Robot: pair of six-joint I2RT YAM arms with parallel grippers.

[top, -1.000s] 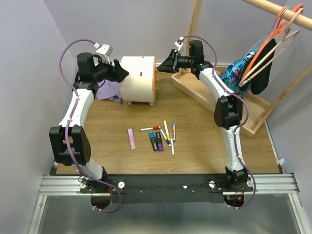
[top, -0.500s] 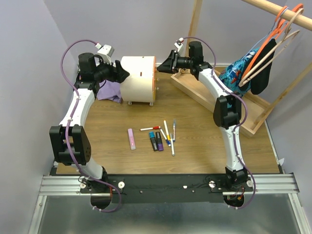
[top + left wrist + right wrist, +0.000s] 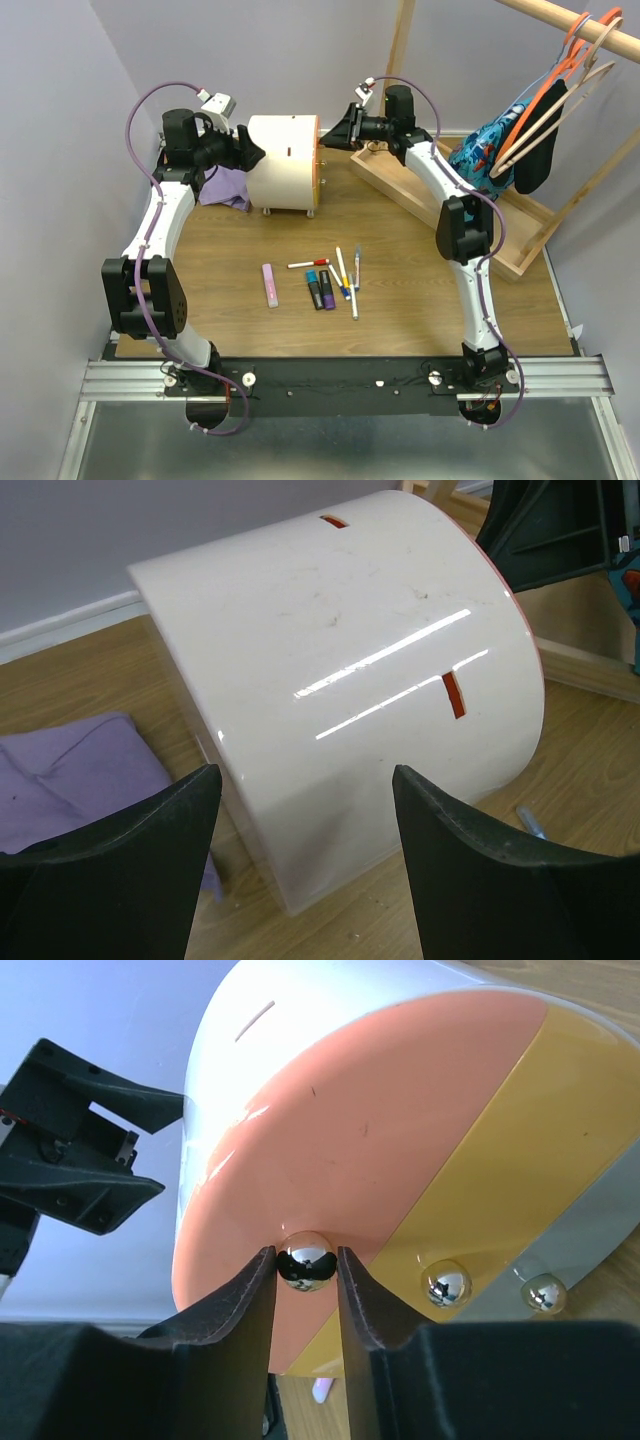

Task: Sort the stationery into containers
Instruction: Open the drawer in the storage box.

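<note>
The cream-white mini chest (image 3: 280, 160) stands at the back of the table, its drawer fronts facing right. My right gripper (image 3: 327, 139) is shut on the shiny knob (image 3: 306, 1260) of the top orange drawer (image 3: 380, 1130). My left gripper (image 3: 254, 153) is open and empty at the chest's rear side (image 3: 340, 670), its fingers (image 3: 450, 850) close to it. On the table's middle lie the pink bar (image 3: 270, 285), a red-capped pen (image 3: 308, 263), dark blue (image 3: 315, 290) and purple (image 3: 328, 289) markers, and thin white pens (image 3: 342, 268). The tin and the clip are not in view.
A purple cloth (image 3: 225, 187) lies left of the chest, also in the left wrist view (image 3: 70, 780). A yellow drawer (image 3: 500, 1160) and a grey one (image 3: 610, 1230) sit below the orange one. The clothes rack's wooden tray (image 3: 420, 200) and hanging clothes (image 3: 520, 140) stand at the right.
Hardly anything: both grippers stay at the chest, and the right one has closed slightly.
</note>
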